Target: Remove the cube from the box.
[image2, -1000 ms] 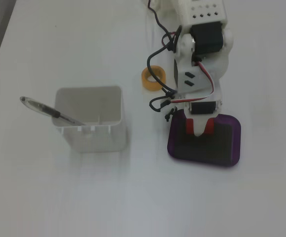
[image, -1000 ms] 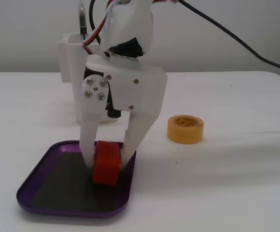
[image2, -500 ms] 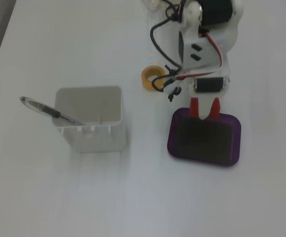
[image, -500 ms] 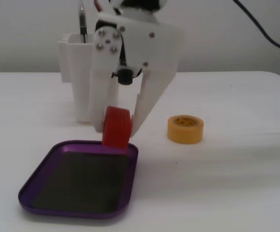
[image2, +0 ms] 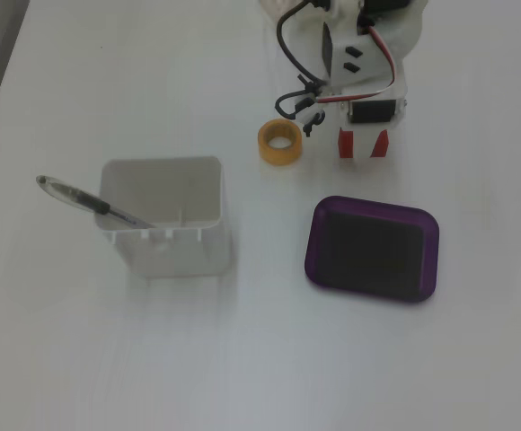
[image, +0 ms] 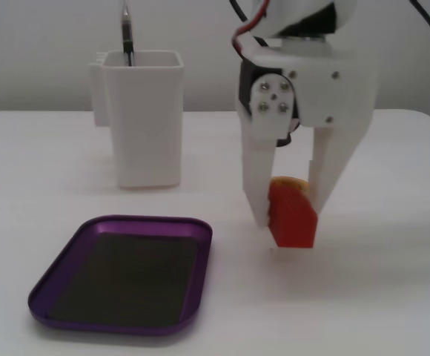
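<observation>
Cube (image: 292,216), red: pinched between the pincer (image: 289,222) fingers, held outside the purple box (image: 124,274), just above the desk (image: 363,297).

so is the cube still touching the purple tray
Apart. In a fixed view the cube, held in the gripper, sits clear of the tray, with bare white table between them.

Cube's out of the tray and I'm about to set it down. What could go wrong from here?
1. The cube hangs in the gripper just above the table; opening now may make it bounce or roll.
2. The yellow tape roll sits close beside it; lowering could nudge the roll.
3. The purple tray is near, so a tumble might carry the cube back in.
</observation>
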Robot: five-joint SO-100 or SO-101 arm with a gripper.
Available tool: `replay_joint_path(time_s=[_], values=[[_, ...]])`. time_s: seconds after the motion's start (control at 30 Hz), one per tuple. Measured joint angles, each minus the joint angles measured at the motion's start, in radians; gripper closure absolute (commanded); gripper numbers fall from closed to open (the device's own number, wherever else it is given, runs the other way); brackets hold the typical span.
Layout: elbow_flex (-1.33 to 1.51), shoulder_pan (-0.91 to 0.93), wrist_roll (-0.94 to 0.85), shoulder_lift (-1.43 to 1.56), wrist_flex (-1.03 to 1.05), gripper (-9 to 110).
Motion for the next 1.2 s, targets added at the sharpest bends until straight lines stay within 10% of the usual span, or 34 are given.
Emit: replay_joint_path(time_s=[0.53, 1.2], values=[[0.258, -0.043, 0.0, 0.061, -0.284, 96], [0.259, -0.046, -0.02, 0.387, -0.124, 79]])
